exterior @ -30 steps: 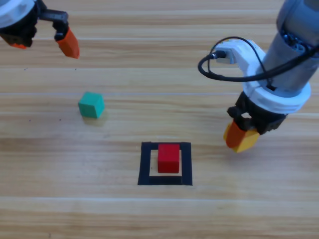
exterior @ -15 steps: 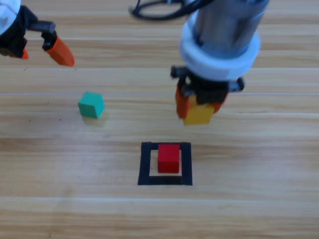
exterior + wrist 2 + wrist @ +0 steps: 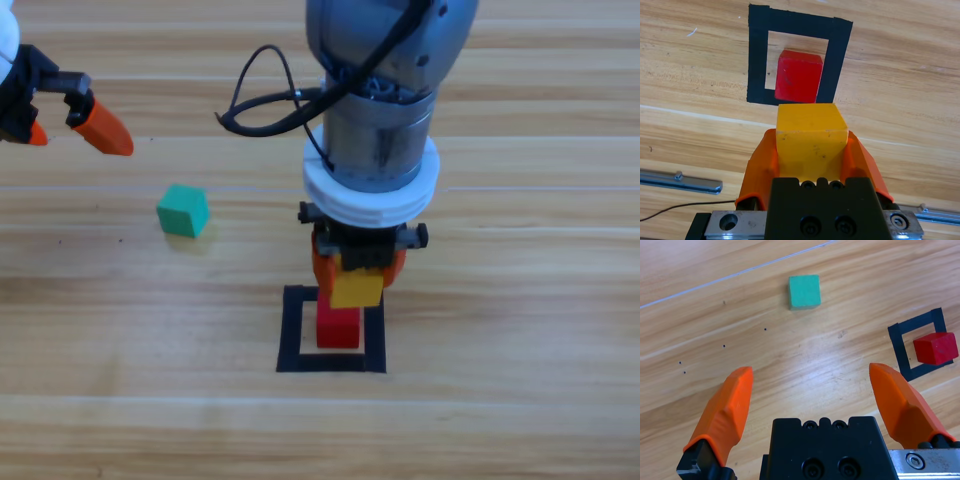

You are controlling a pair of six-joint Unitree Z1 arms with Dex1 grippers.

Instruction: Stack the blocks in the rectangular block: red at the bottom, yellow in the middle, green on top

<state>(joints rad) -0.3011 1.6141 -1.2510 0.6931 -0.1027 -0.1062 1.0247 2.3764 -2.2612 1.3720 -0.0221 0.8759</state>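
We see the right pincer (image 3: 357, 275) pinching the yellow cube (image 3: 356, 288), one orange jaw pressed against each side of it, with the cube's front half sticking out past the jaw tips. In the high view this pincer hangs over the near-top edge of the black tape rectangle (image 3: 291, 330) on the wooden worktop (image 3: 500, 400), and the yellow cube hides the upper part of the red cube (image 3: 338, 330). We cannot tell from these views whether yellow touches red. In the right wrist view the yellow cube (image 3: 811, 137) sits between the jaws, and just ahead of it lies the red cube (image 3: 798, 76) inside the tape rectangle (image 3: 757, 55), closer to the rectangle's edge nearest the pincer than to its far edge.

The left pincer (image 3: 62, 118) waits at the picture's left edge with its jaws spread wide and nothing between them. In the left wrist view (image 3: 812, 390) the teal-green cube (image 3: 804, 291) rests on the worktop well ahead of the jaws, roughly in line with the gap between them. Farther off to that pincer's right we see the red cube (image 3: 936, 348) in the tape rectangle (image 3: 900, 347). In the high view the green cube (image 3: 183, 211) lies well apart from the rectangle, between the two pincers.
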